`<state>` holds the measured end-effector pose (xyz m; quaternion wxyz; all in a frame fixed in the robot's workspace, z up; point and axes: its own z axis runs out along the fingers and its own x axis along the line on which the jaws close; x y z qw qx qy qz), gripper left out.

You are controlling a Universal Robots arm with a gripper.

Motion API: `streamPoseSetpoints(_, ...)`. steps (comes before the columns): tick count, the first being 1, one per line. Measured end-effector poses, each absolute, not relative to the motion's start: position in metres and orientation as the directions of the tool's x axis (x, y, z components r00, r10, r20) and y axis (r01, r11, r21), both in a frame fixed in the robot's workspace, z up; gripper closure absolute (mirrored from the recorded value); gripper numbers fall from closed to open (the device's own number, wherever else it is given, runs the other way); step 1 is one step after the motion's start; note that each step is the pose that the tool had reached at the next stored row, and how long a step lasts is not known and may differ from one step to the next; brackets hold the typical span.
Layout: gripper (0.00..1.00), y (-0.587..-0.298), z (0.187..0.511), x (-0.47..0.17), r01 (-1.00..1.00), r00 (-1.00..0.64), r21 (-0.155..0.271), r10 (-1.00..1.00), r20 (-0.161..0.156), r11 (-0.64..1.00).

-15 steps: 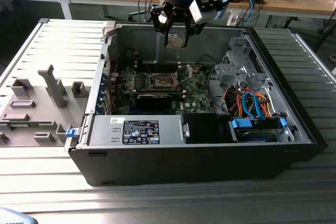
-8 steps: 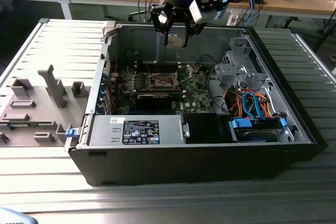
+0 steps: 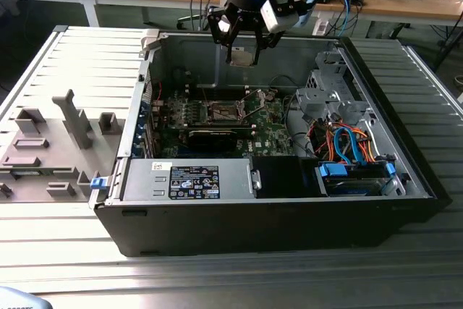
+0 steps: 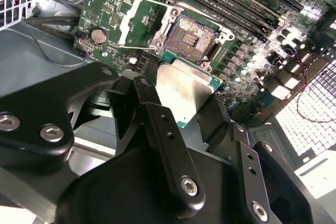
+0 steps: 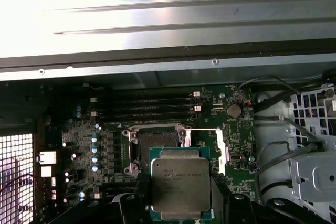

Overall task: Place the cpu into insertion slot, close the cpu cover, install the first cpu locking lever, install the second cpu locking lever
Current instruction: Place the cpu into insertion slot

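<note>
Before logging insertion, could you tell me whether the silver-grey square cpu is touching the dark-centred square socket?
Apart. In the exterior view the silver-grey square cpu hangs in the gripper, high above the dark-centred square socket.

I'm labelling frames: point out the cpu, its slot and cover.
Flat silver-grey square cpu point(image 5: 181, 184): first wrist view, metal top's middle.
Dark-centred square insertion slot point(image 4: 191, 38): second wrist view, dark centre.
Thin silver hinged cpu cover point(image 4: 129, 20): second wrist view, one frame bar.

The cpu point(image 5: 181, 184) sits in the gripper point(image 3: 242, 54) above the motherboard point(image 3: 273, 134), apart from the insertion slot point(image 5: 156, 142).
</note>
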<state>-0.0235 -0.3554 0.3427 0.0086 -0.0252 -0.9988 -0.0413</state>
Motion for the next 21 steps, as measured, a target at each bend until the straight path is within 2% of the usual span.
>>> streamPoseSetpoints(21,0.45,-0.3554,0.3427,-0.0235,0.061,-0.998,0.082,0.06,0.019,0.995)
